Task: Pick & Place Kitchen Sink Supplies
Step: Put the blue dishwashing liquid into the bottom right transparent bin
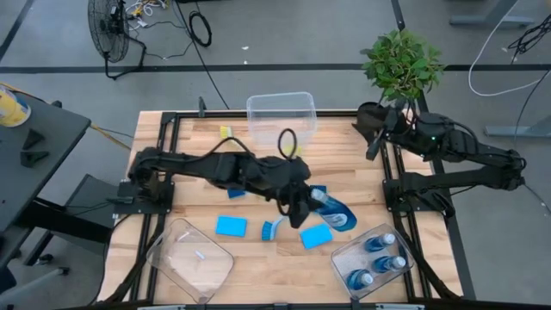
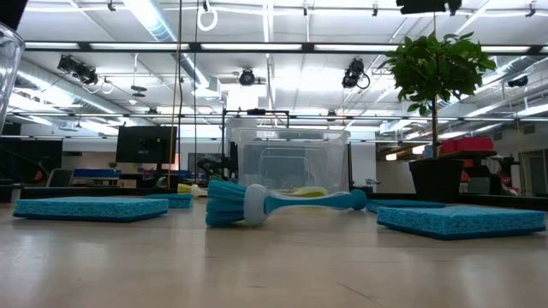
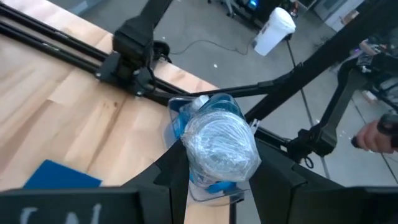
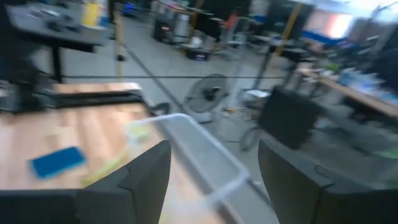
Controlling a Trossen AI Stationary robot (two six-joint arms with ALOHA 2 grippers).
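Left claw (image 3: pixel 214 186) was clenched on a soap bottle (image 3: pixel 217 146), held over the worktop (image 1: pixel 258 250) right of centre, beside the blue brush (image 1: pixel 274 228) and a sponge (image 1: pixel 315 236). The bin (image 1: pixel 344 258) at the near right corner already held three bottles (image 1: pixel 377 256). Right claw (image 4: pixel 214 168) was released, moving at the far right edge near the plant (image 1: pixel 400 62).

Risk, as judged: the bottle looked gripped near its cap end, so it could swing or slip during carry. A low release path could clip the bin rim or knock the stored bottles over.
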